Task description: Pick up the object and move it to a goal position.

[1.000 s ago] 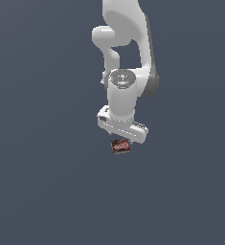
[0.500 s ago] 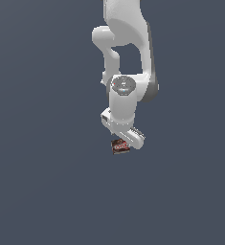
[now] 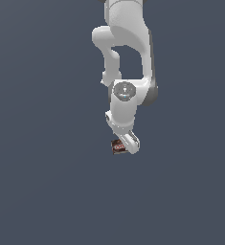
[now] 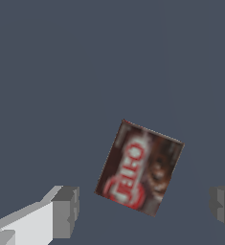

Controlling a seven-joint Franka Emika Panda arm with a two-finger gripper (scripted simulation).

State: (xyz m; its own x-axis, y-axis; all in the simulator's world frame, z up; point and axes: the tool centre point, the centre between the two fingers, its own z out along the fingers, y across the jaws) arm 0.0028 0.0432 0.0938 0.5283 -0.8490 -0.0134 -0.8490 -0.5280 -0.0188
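One small dark-brown box (image 4: 139,167) with a red-and-white label lies flat on the plain grey-blue ground (image 3: 47,191), its label face up and its edges skewed against the line between the fingers. In the wrist view the two grey fingertips (image 4: 66,212) stand wide apart on either side of it, touching neither edge. From the exterior view the white gripper (image 3: 124,143) hangs just over the box (image 3: 118,146), hiding part of it, with the arm (image 3: 126,57) rising above
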